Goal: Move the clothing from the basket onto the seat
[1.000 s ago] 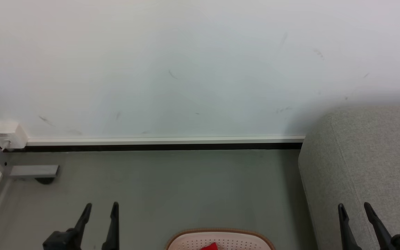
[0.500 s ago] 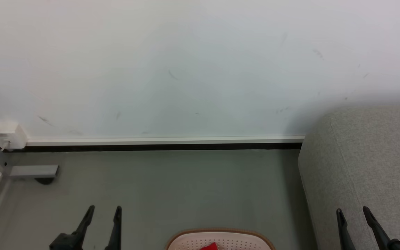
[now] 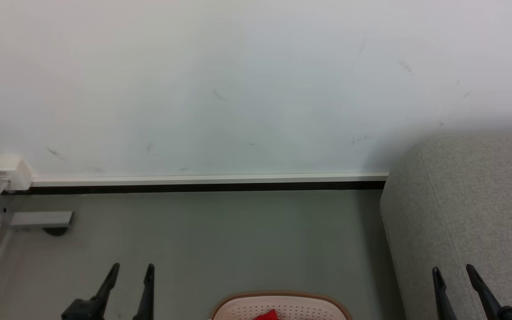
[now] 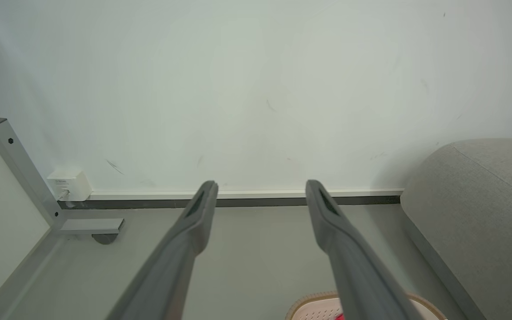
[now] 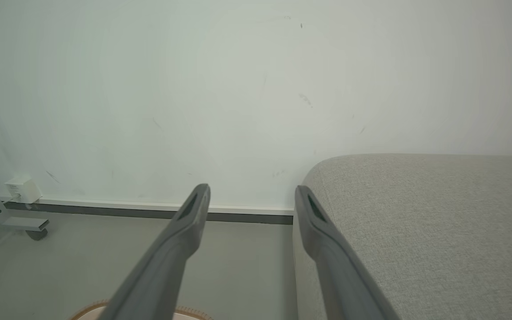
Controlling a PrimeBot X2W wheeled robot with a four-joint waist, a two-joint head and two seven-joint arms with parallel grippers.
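Left gripper: fingers spread wide with nothing between them, held above the floor and pointing at the wall.
Right gripper: also spread wide and empty, with its fingers in front of the seat's rounded end.
Basket: stands on the floor between the two grippers, nearer the robot than their fingertips, and touches neither.
Clothing: lies inside the basket as a small red patch at the head view's bottom edge, apart from both grippers.
Seat: ahead and to the right of the right gripper, with the basket apart from it on its left.
Floor: grey, stretching ahead of the fingertips.
Wall: pale and scuffed, beyond the floor.
White box: on the wall, ahead and left of the left gripper.
Metal frame foot: just below that box.
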